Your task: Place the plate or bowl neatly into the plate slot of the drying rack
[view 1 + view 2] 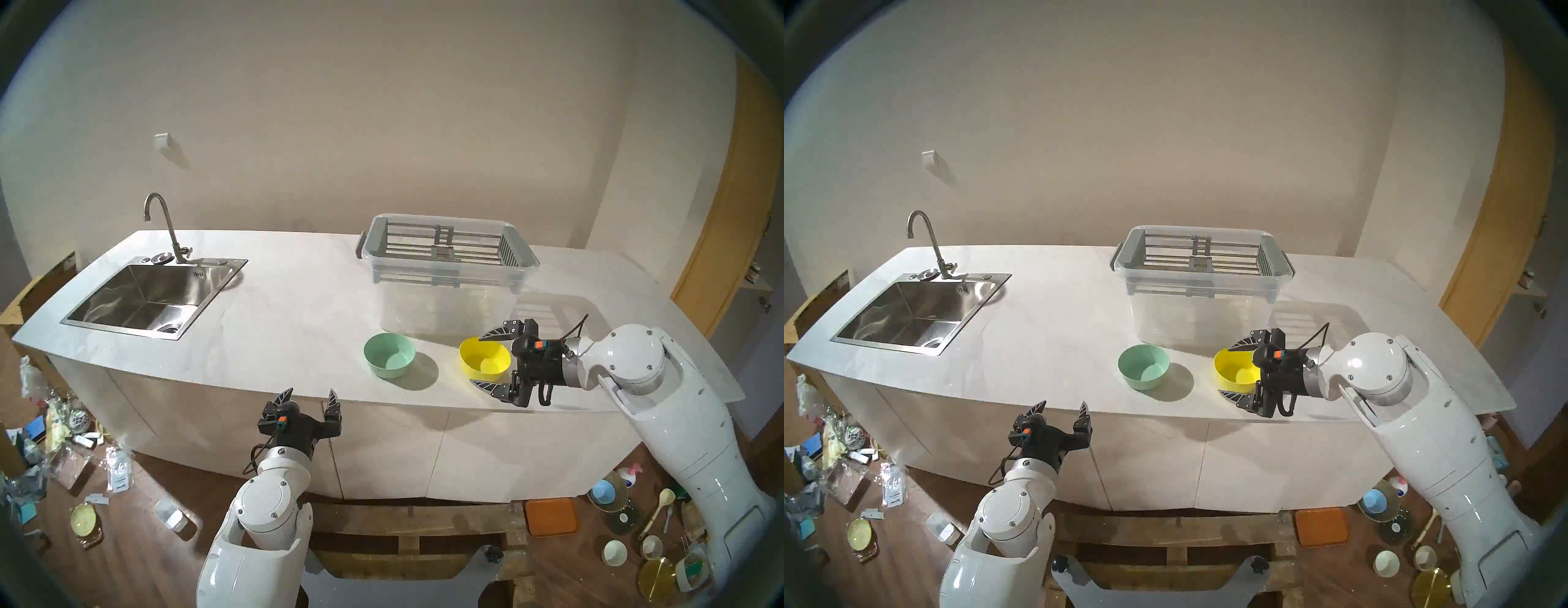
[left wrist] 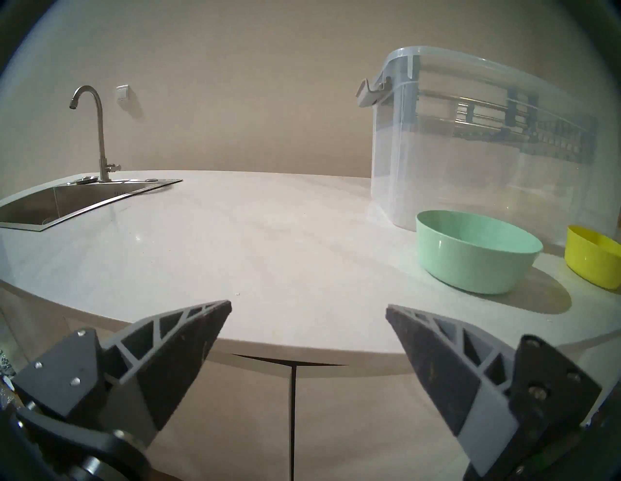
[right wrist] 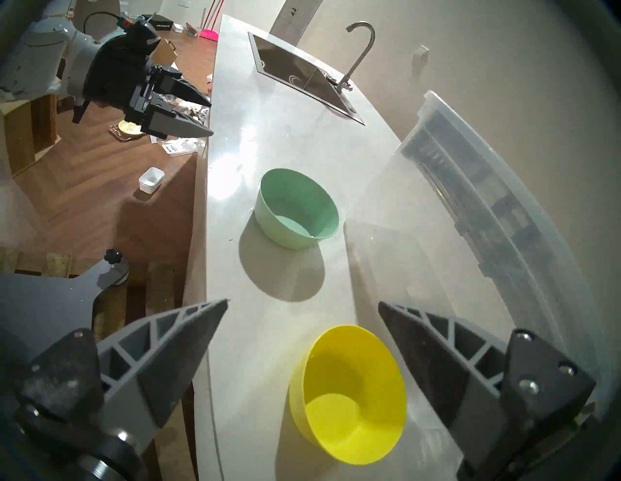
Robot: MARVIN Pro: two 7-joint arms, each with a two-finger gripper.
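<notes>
Between my right gripper's point(image 3: 304, 304) wide-open, empty jaws sits the yellow bowl point(image 3: 349, 399) on the table point(image 3: 285, 117); the green bowl point(image 3: 297, 208) lies ahead, the drying rack point(image 1: 445, 248) beyond. My left gripper point(image 1: 309, 395) hangs open, empty.

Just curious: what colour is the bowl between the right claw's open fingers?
Yellow bowl, clearest in the right wrist view.

Arms point(image 1: 662, 429): glossy white shells, round screwed joint caps | Wrists: silver collars, looping black cables | Grippers point(image 1: 308, 397): black bodies, small orange-blue tags | Fingers point(image 2: 188, 339): grey ribbed triangles, dark pads, silver screws
</notes>
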